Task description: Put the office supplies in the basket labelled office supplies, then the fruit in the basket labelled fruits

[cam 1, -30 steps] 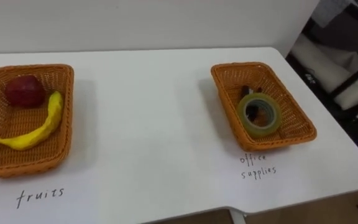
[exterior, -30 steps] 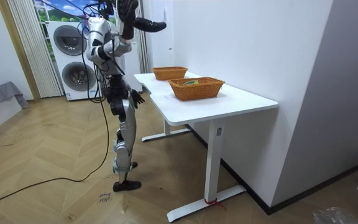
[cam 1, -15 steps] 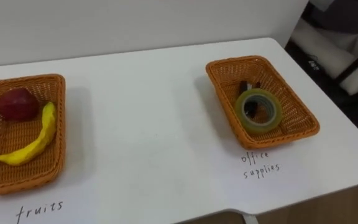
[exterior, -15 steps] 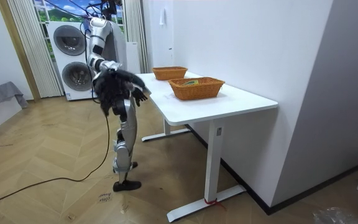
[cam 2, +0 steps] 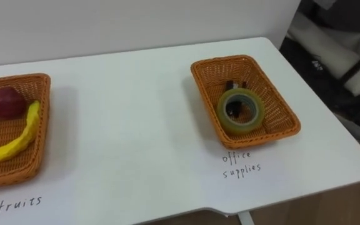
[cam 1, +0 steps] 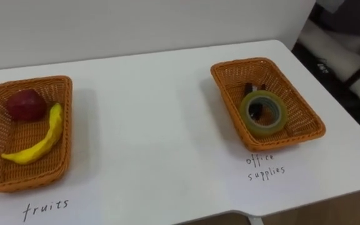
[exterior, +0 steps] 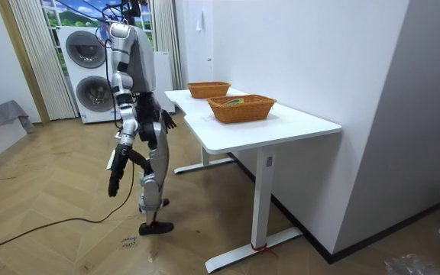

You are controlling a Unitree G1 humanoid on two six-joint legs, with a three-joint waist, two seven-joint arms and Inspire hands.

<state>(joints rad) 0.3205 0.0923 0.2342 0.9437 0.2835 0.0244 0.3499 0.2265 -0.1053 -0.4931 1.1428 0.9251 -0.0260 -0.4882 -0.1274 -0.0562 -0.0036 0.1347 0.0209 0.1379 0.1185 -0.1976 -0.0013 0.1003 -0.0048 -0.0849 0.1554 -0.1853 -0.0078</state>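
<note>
A wicker basket (cam 1: 67,125) labelled "fruits" sits at the table's left and holds a dark red apple (cam 1: 25,105) and a yellow banana (cam 1: 39,140). On the right, the basket (cam 1: 225,81) labelled "office supplies" holds a roll of tape (cam 1: 264,114), with small dark items (cam 1: 253,87) behind it. In the room view I stand at the long side of the white table (exterior: 281,126). My right hand (exterior: 114,183) hangs low beside my leg with relaxed fingers. My left hand (exterior: 167,118) is at hip height near the table edge, fingers spread, holding nothing.
The table's right edge (cam 1: 349,134) drops off to dark furniture beyond it. A white wall runs along the table's far side. Washing machines (exterior: 90,69) stand behind me, and the floor around me is wood.
My right arm, raised above my head a second ago, has swung down and now hangs at my side. The eye view has shifted slightly; the baskets' contents are unchanged.
</note>
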